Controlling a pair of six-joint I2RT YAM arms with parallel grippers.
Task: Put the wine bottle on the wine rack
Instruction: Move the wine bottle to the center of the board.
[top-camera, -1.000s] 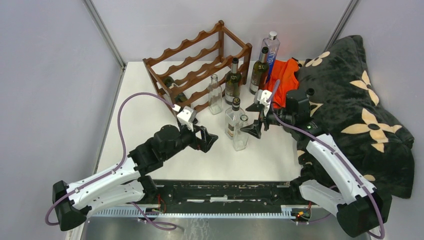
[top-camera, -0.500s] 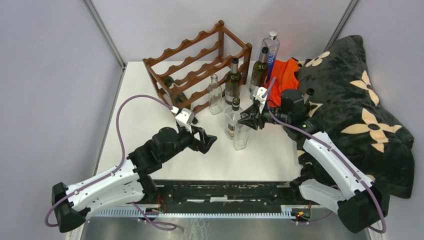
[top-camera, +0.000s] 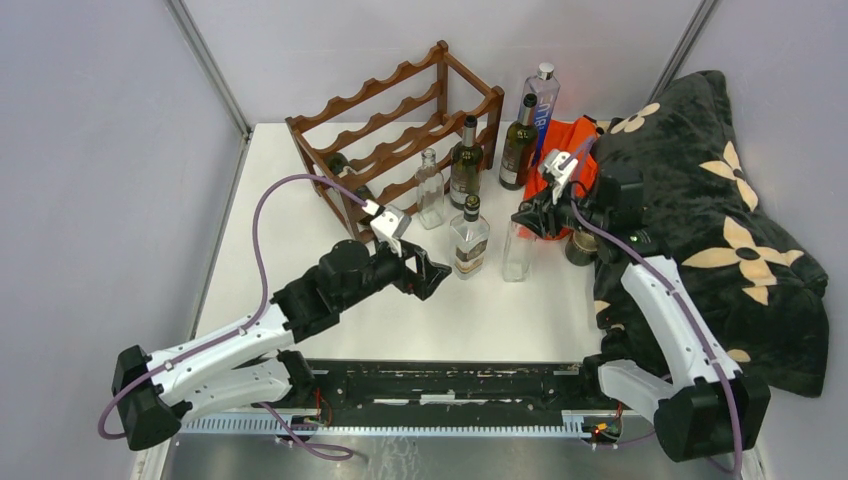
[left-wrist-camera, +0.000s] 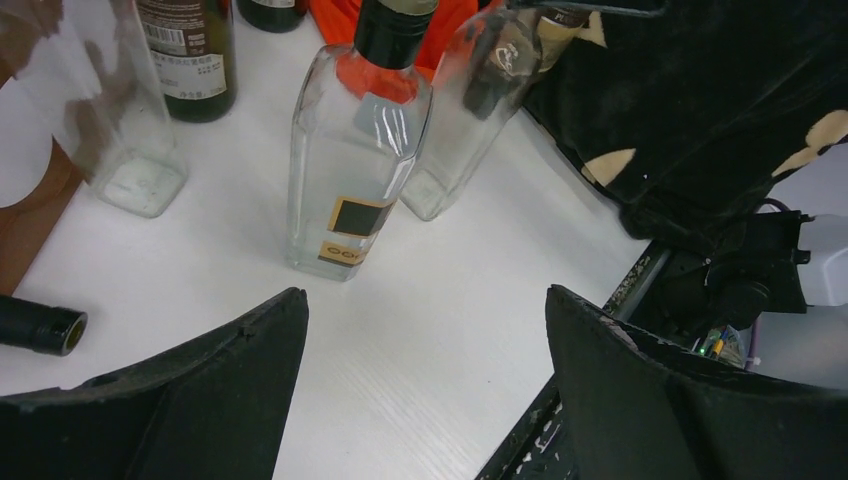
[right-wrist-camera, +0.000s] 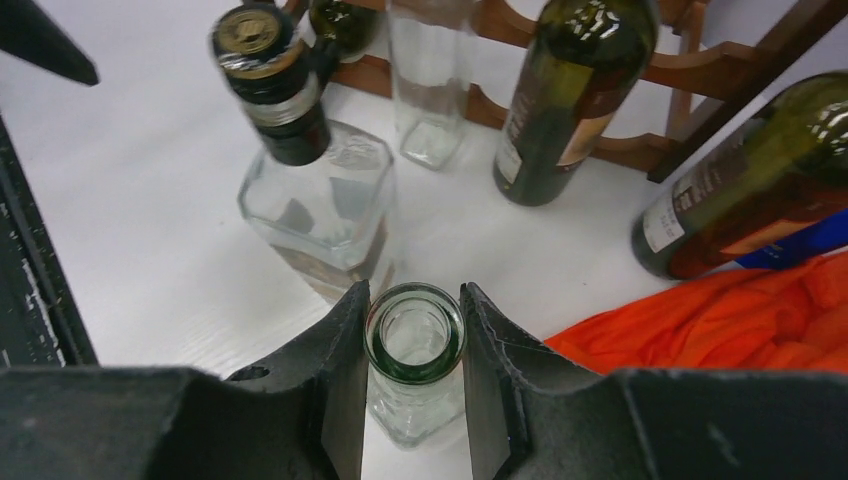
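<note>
White table (top-camera: 280, 240) inside a grey-walled booth (top-camera: 100, 150), with slanted metal frame posts (top-camera: 205, 60) at the far corners. The wine rack (top-camera: 441, 70) stood at the far left-centre of the table, and a dark bottle (top-camera: 345, 165) lay low in it, probably on the bottom tier. Just right of the rack stood a small clear bottle (top-camera: 430, 195), two dark wine bottles (top-camera: 465, 165) and a tall blue-labelled bottle (top-camera: 540, 105). A black blanket (top-camera: 720, 200) with cream flowers covered the right side, with an orange cloth (right-wrist-camera: 720, 320) at its far edge. The right gripper (right-wrist-camera: 413, 310) was clamped on the neck of a clear glass bottle (top-camera: 516, 258), roughly upright near table centre, well apart from the rack; could not tell if its base touched the table. The left gripper (left-wrist-camera: 425, 300) hung with its jaws wide apart and nothing between them, just near of a square black-capped bottle (left-wrist-camera: 355, 150).
</note>
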